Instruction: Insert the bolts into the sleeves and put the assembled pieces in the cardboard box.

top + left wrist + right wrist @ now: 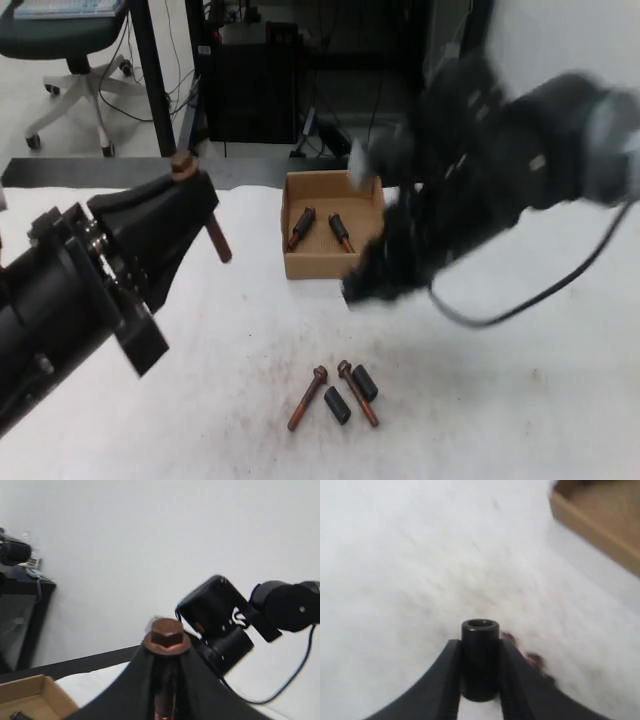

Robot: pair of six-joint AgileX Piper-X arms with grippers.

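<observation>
While loose, two bolts (pixel 307 398), two sleeves (pixel 337 405)

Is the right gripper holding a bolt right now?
No, the right gripper is shut on a black sleeve with an open bore.

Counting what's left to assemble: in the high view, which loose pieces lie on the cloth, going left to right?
left bolt → middle sleeve → then a second bolt and second sleeve side by side, order between them unclear.
</observation>
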